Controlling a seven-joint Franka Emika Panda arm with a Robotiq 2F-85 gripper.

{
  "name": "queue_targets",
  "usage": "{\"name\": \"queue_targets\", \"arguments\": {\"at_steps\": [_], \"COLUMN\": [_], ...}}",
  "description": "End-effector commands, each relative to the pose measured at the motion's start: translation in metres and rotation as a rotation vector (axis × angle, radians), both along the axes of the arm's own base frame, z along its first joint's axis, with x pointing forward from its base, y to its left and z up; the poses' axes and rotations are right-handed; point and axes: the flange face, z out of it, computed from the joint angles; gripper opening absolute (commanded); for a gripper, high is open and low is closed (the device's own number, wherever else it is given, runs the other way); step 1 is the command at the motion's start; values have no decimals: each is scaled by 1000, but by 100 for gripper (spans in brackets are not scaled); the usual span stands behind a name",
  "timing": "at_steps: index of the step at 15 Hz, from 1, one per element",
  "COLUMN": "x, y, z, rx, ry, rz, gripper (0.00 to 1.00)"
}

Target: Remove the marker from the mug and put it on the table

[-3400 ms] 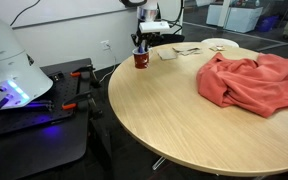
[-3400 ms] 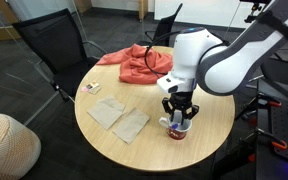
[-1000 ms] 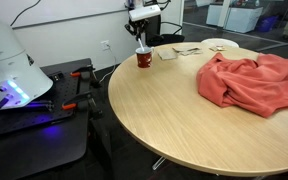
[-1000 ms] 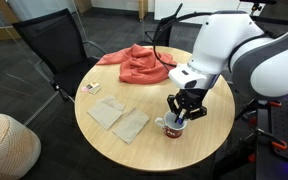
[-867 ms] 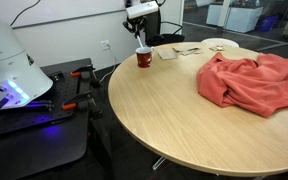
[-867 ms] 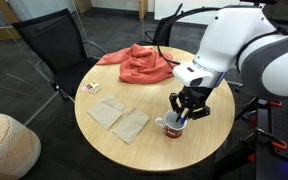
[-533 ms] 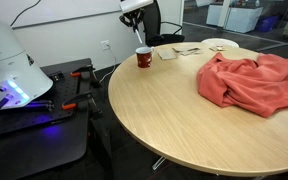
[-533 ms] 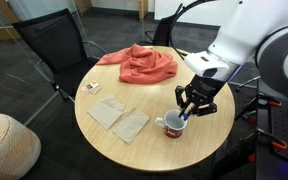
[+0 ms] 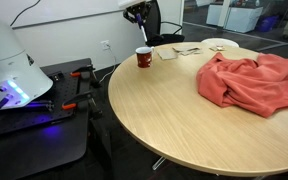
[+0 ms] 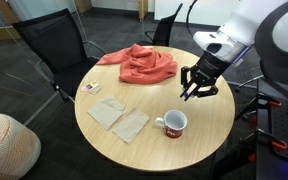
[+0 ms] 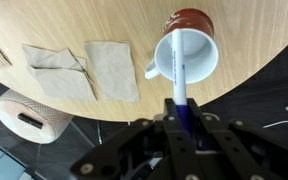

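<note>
The marker (image 11: 178,82) is pinched between my gripper's (image 10: 194,92) fingers, hanging in the air above the mug (image 10: 172,124), out of it. The mug stands upright on the table (image 10: 199,142), near its edge.

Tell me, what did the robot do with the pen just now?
The end effector rose up and away from the mug, pulling the marker out, pinched between its fingers. The mug, the red cloth and the paper napkins stayed where they were on the table.
</note>
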Motion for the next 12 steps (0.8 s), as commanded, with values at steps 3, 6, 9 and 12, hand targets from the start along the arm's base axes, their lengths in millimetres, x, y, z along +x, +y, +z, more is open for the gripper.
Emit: {"name": "queue_targets", "arguments": {"at_steps": [3, 6, 9, 12], "x": [1, 19, 38, 64], "y": [-61, -95, -121, -135], "z": [7, 0, -11, -29], "rx": [-25, -9, -5, 3], "ry": [-11, 29, 58, 71], "rz": [-130, -157, -164, -156], "gripper": [4, 4, 4, 4]}}
